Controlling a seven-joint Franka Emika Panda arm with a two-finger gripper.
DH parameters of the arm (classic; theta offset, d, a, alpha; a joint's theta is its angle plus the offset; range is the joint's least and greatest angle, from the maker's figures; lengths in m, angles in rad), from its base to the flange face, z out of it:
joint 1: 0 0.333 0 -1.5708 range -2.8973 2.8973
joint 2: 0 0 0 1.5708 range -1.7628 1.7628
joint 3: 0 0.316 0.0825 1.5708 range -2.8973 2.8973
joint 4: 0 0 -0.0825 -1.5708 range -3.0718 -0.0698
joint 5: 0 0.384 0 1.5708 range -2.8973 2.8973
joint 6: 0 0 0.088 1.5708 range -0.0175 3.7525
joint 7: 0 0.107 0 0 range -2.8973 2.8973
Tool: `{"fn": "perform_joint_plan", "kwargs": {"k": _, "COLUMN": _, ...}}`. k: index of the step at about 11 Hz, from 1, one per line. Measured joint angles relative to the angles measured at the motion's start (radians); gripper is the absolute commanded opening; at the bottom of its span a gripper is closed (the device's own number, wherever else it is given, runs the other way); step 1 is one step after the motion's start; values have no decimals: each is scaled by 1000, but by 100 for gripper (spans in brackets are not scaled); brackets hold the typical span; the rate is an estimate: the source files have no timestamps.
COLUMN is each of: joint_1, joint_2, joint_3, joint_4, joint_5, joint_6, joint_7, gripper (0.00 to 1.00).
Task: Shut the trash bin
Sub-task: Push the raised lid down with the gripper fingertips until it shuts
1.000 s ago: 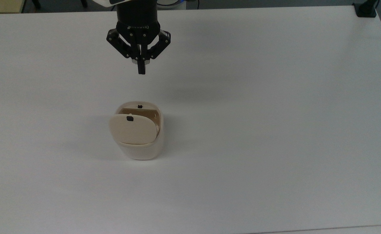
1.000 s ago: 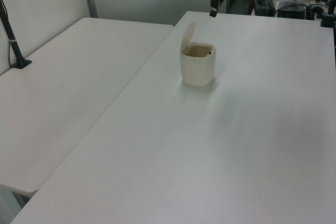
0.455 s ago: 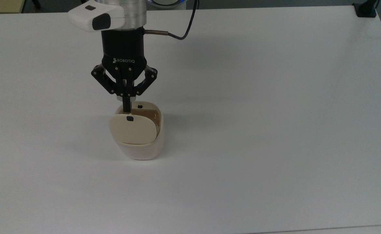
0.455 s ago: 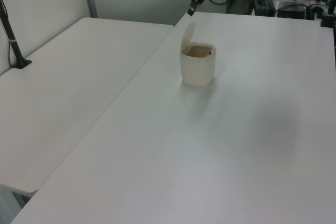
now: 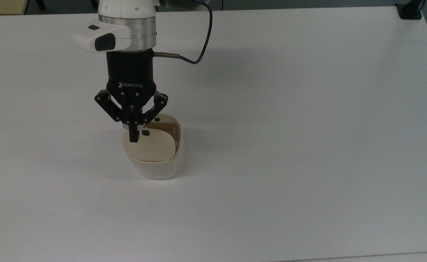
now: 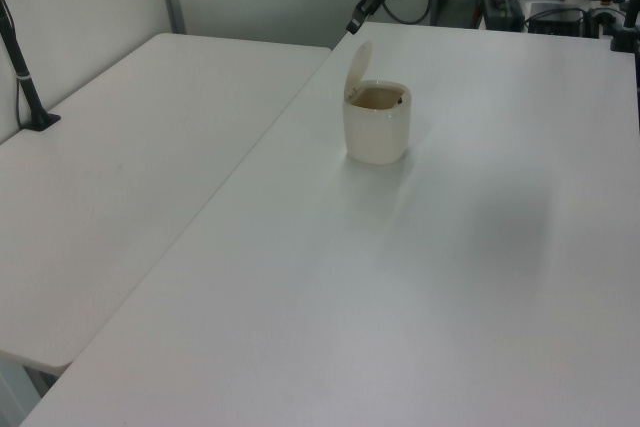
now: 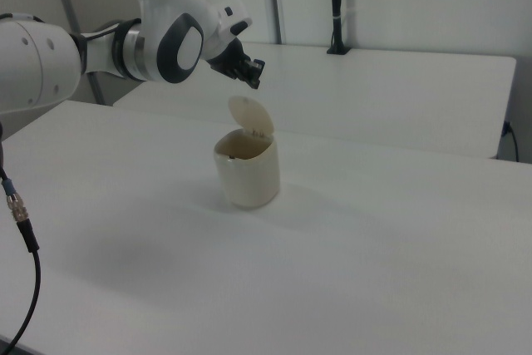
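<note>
Since half a second ago the gripper point(image 5: 133, 139) has slid toward the top view's lower left — its tip then sat at the lid's upper edge beside the black mark, and now it overlaps the lid's point(image 5: 150, 145) upper-left part, left of that mark point(image 5: 145, 133). In the left view it has shifted a little further left, above and beyond the lid point(image 6: 358, 61). The bin point(image 5: 157, 166) has not moved.

The fingers are pressed together, holding nothing.

The bin stands near the table's point(image 5: 308, 127) middle, lid raised on its hinge. In the right view the gripper point(image 7: 254, 83) hangs above the lid's point(image 7: 251, 115) top edge — apart from it, not touching.
</note>
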Motion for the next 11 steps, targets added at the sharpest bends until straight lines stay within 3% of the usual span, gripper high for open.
{"fn": "perform_joint_plan", "kwargs": {"k": 4, "joint_1": 2, "joint_2": 18, "joint_3": 1, "joint_4": 1, "joint_5": -42, "joint_6": -19, "joint_7": -1, "gripper": 0}}
{"fn": "perform_joint_plan", "kwargs": {"k": 11, "joint_1": 11, "joint_2": 6, "joint_3": 13, "joint_4": 21, "joint_5": -56, "joint_6": -341, "joint_7": -46, "gripper": 0}}
